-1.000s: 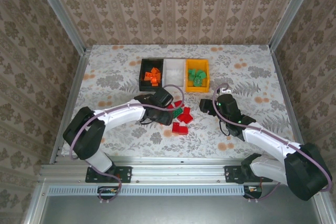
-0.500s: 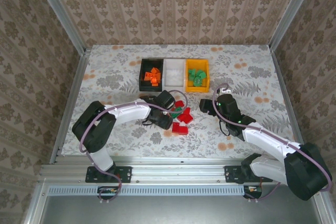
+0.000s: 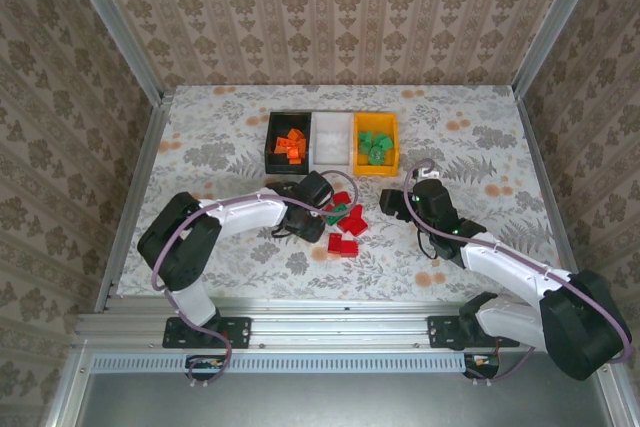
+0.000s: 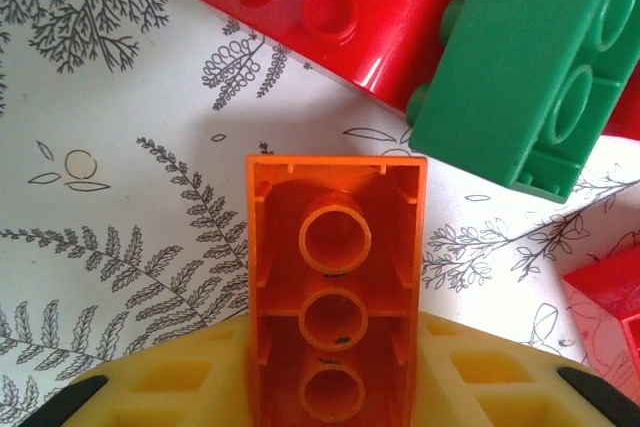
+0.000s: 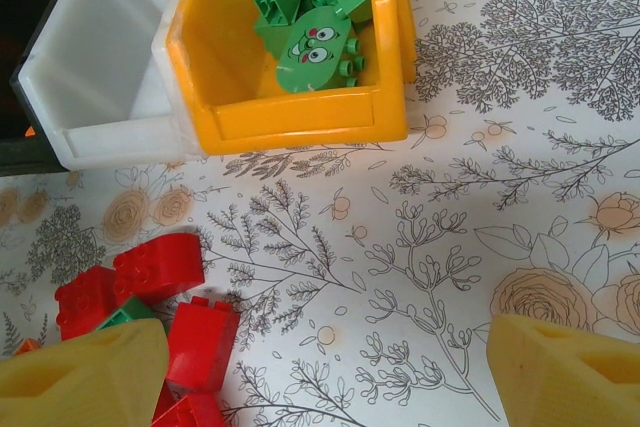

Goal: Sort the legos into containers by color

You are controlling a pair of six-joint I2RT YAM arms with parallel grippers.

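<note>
three bins sit in a row at the far middle of the desk (image 3: 220, 137): a black bin (image 3: 272, 142) with orange legos (image 3: 291, 146) in it, a white bin (image 3: 332, 137) in the middle, and a yellow bin (image 5: 290, 117) with green legos (image 5: 310, 17) in it. nearer the arms, a heap of red legos (image 3: 345, 227) lies on the desk, with a green lego (image 4: 520, 77) touching one of them. the left gripper (image 4: 335, 357) sits at the heap's left edge, its jaws closed on an orange brick (image 4: 336, 277) that shows its hollow underside, just beside the green lego. the right gripper (image 5: 330, 357) hovers over the desk right of the heap, near the yellow bin, jaws wide apart and empty.
</note>
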